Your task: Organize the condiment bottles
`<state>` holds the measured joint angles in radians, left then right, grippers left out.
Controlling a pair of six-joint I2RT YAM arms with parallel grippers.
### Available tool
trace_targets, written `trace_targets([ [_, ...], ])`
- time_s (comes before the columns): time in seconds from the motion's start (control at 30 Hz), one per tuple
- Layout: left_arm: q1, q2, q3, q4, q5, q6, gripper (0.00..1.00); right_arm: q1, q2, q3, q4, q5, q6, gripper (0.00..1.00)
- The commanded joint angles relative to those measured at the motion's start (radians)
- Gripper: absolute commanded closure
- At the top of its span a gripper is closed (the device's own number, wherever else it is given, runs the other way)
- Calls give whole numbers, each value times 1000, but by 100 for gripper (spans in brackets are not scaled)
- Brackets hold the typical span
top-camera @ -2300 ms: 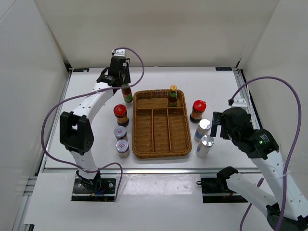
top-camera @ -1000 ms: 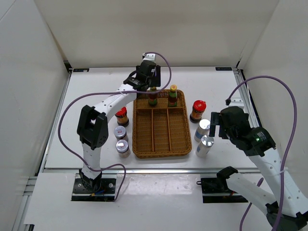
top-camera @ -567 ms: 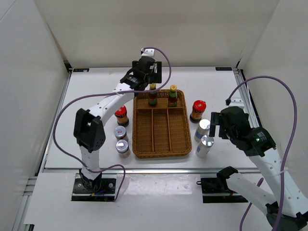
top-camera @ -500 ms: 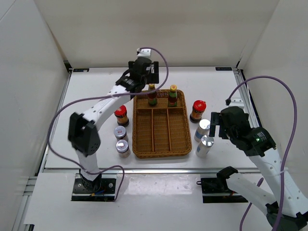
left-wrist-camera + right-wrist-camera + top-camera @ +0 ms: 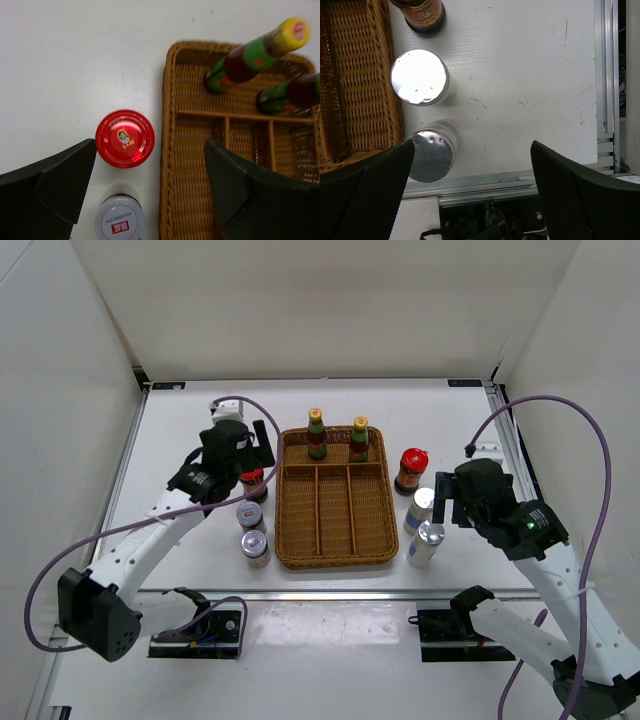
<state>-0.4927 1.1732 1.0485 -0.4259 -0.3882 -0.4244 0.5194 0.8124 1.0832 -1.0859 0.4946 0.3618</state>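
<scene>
Both arms' jaws are spread; lowering the left pair onto the red-lidded jar (image 5: 124, 138) risks clipping the silver-lidded jar (image 5: 119, 220) just below it in frame, or the tray (image 5: 167, 150) rim.

White arms (image 5: 150, 530) carry black joints (image 5: 95, 610) and purple cables (image 5: 543, 398)

The right gripper (image 5: 472, 147) gapes wide. Beside one fingertip (image 5: 395, 165) stands a silver cylinder (image 5: 431, 157), a second cylinder (image 5: 419, 76) beyond it, the wicker tray (image 5: 362, 75) alongside both.
</scene>
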Motion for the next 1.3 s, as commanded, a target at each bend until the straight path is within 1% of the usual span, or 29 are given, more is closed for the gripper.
trace_targets([
  [0.0,17,23,-34,-37,51,-48,1,7,-5,1,34,4,-6,0],
  [0.13,57,63,-73,-37,63,-91,1,16,-15,1,34,15,-6,0],
  [0.4,114,195,-53,-37,113,-91,1,16,-15,-8,34,15,-6,0],
  [0.5,114,233,-42,-37,140,-91,9,16,-15,-8,34,15,-6,0],
  [0.57,114,243,-33,-37,140,-91,17,16,-15,-8,34,15,-6,0],
  [0.6,114,243,-33,-37,140,-80,23,16,-15,-8,34,15,-6,0],
  [0.63,114,243,-21,-37,140,-80,33,16,-15,-8,34,15,-6,0],
  [0.73,114,209,-1,-37,127,-68,45,16,-15,-8,34,15,-6,0],
  [0.77,114,197,13,-37,127,-57,52,16,-15,-8,34,15,-6,0],
  [0.8,114,169,13,-37,112,-48,56,16,-15,-8,34,15,-6,0],
  [0.83,114,155,30,-37,101,-48,61,16,-15,-8,34,15,-6,0],
  [0.93,105,105,74,-37,101,-27,68,16,-15,-8,34,15,-6,0],
  [0.97,95,95,87,-37,101,-27,72,16,-15,-8,34,15,-6,0],
  [1.1,26,65,148,-37,75,-4,72,16,-5,-8,34,15,-6,0],
  [1.2,-21,65,177,-37,75,-16,72,16,-5,-8,34,15,-6,0],
  [1.27,-58,92,186,-37,84,-16,72,16,-5,-8,34,15,-6,0],
])
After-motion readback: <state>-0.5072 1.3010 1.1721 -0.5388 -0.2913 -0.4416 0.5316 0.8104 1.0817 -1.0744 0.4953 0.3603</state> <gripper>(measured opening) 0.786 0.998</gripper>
